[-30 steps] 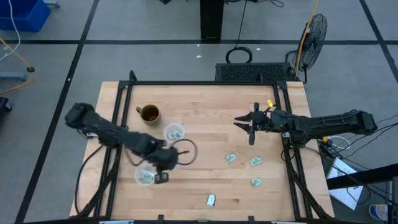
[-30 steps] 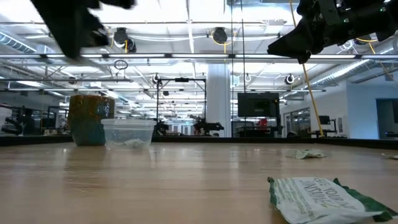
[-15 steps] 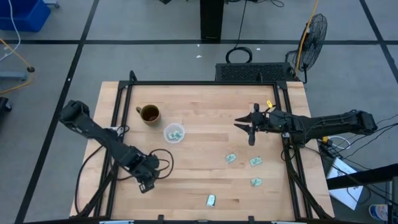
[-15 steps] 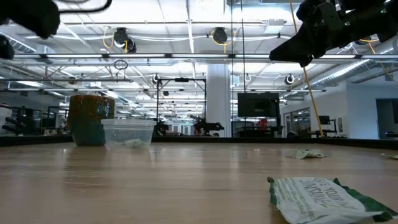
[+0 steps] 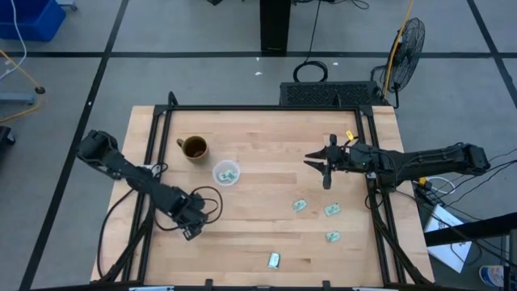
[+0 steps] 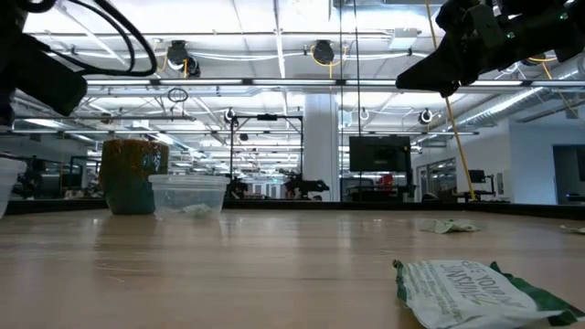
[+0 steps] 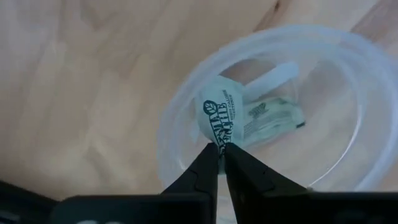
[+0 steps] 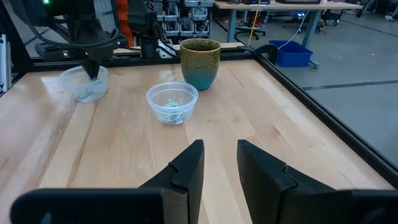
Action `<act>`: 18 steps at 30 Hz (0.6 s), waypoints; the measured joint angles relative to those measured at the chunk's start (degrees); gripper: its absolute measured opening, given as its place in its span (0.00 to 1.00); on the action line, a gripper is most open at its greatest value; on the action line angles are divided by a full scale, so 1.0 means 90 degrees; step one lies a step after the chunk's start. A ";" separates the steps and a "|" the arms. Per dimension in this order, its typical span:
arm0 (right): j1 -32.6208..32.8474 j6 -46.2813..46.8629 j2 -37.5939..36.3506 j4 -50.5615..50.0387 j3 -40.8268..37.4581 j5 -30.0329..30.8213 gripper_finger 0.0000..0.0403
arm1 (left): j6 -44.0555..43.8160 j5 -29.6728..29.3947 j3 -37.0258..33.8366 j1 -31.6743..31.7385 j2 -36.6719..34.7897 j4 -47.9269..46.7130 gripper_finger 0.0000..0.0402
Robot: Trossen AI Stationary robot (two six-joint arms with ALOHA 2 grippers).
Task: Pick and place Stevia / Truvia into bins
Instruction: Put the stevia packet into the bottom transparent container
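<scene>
The left gripper point(image 7: 221, 152) has its two fingers pressed together, pinching the lower edge of a pale green-and-white sachet point(image 7: 222, 118) that hangs inside the mouth of a clear cup point(image 7: 180, 106). Just past the fingertips, a second sachet point(image 7: 270, 118) lies flat on the cup's floor, with a whitish strip beside it. In the high view this gripper point(image 5: 191, 227) sits low over the near-left part of the wooden table point(image 5: 266, 129), and it covers the cup from above.

Farther out from the left jaws, toward the table's far side, stands the second clear cup point(image 5: 226, 172) with a greenish sachet inside, and beyond it a brown mug point(image 5: 195, 148).

The right gripper point(image 5: 323, 164) hangs above the table's right half, its fingers spread apart with nothing between them. Nearer than those fingers, loose sachets lie on the wood: one point(image 5: 300, 205) beside another point(image 5: 332, 209), a third point(image 5: 333, 237) nearer still, and a fourth point(image 5: 274, 259) close to the near edge.
</scene>
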 joint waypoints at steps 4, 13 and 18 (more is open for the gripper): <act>0.0000 0.0001 0.0000 -0.0001 0.0000 0.0000 0.22 | 0.0136 -0.0134 0.0004 0.0097 0.0000 0.0062 0.18; -0.0002 0.0212 0.0041 -0.0601 0.0000 -0.0531 0.22 | 0.0416 0.0634 0.0004 0.0349 -0.0080 0.0028 0.31; 0.0012 0.0614 0.0318 -0.1296 -0.0002 -0.0675 0.22 | 0.0236 0.1170 0.0006 0.0724 -0.0412 0.0049 0.27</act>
